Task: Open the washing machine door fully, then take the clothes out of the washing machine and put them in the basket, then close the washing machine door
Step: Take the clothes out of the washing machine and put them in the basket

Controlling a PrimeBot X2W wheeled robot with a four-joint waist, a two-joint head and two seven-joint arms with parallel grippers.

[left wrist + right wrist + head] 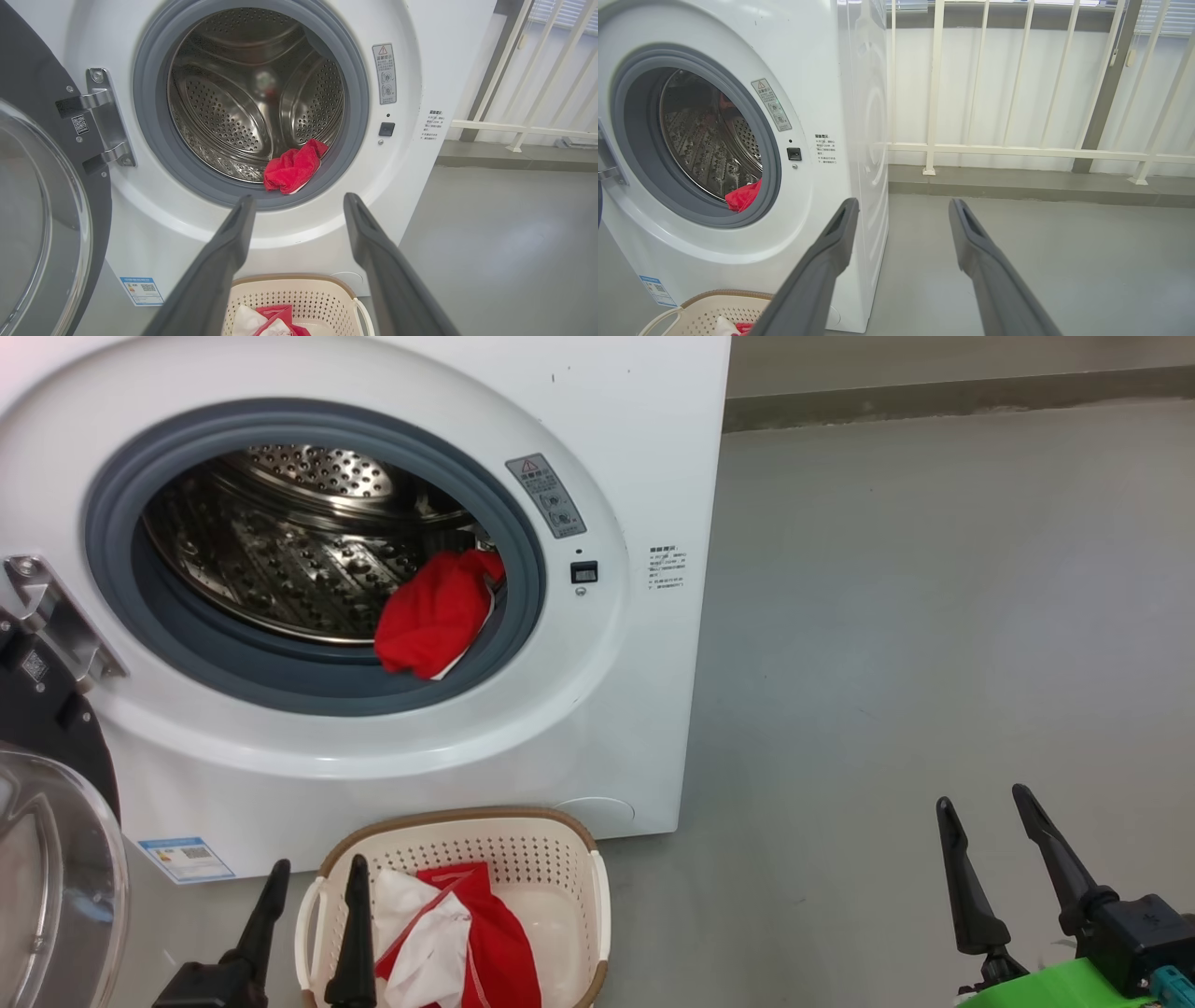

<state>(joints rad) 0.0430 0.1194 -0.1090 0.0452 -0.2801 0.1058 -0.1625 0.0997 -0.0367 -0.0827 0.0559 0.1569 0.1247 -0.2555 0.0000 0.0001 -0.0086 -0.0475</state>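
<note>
Door step looks done: the round black-rimmed door with the clear glass bowl [51,859] is swung wide to the left of the big white front-loading washing machine [607,728]. We're on unloading. Left gripper [318,861] hangs low over the near-left edge of the cream perforated plastic basket with the brown woven-look rim [560,840], fingers spread wide and holding nothing. Right gripper [982,795] sits well off to the right over bare floor, also spread wide and empty. The target is the bunched red fabric garment [434,614], with a bit of white at its underside, at the lower right of the opening, draped from the perforated steel drum [280,551] onto the grey rubber gasket [308,691]. We'd take it with the left arm, which already looks straight at it. Enter through the middle of the opening, come down on the thick top fold rather than the hanging edge, and keep the fingertips off the gasket so we pinch cloth only. Then lift clear of the lip before pulling back. The basket stands on the floor touching or just in front of the machine, below the opening, so the drop is short. It holds a crumpled red-and-white piece of clothing [467,933] on its left side, and its right side is bare.
</note>
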